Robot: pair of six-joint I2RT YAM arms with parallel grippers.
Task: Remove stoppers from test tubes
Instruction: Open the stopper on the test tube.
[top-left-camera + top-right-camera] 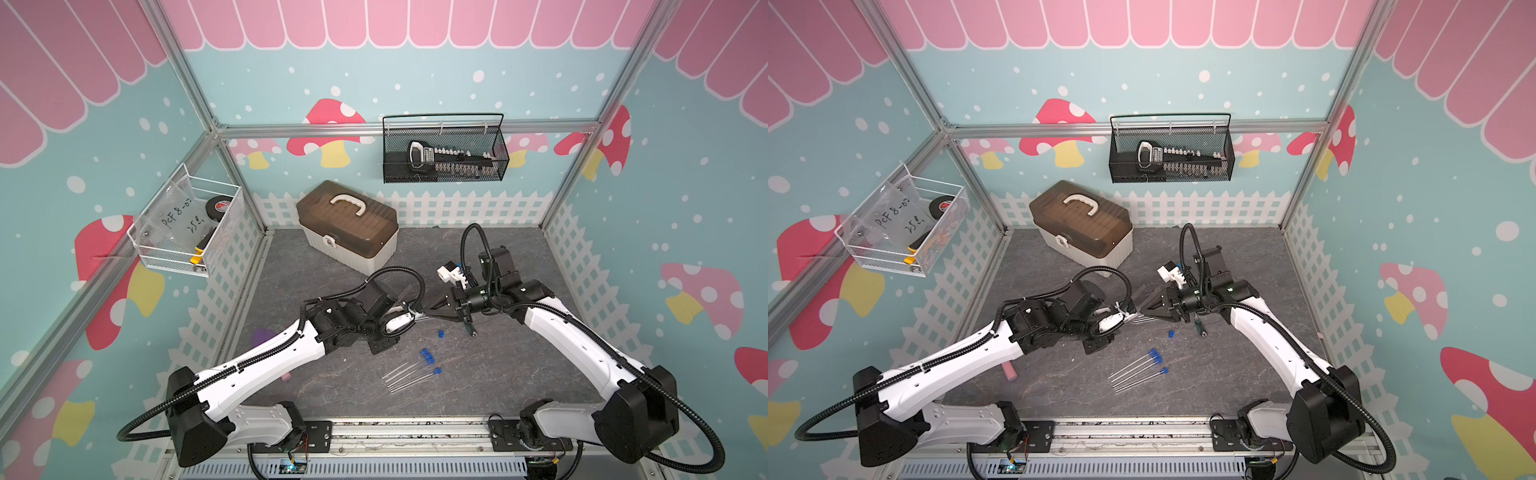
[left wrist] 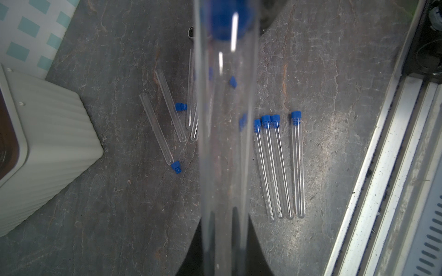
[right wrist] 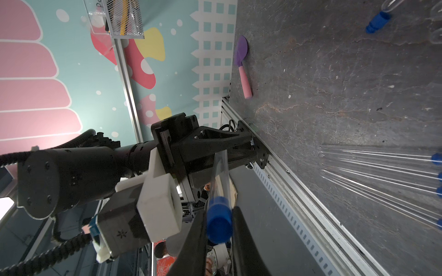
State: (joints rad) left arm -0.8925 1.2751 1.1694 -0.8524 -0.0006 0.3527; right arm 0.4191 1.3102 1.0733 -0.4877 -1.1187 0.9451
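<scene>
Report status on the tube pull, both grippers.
Left gripper shut on held tube. Right gripper shut on its blue stopper, not yet out. Capped tubes lie on mat below, clear of both.

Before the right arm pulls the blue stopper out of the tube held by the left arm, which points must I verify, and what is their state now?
1. The left pincer is shut on the held tube: ok.
2. The right pincer has a finger on each side of the held stopper: ok.
3. The held stopper sits in the tube mouth: ok.
4. The held tube is raised off the table: ok.
5. Grip firm enough for the pull: cannot tell.
6. The four capped tubes lie away from both pincers: ok.
</scene>
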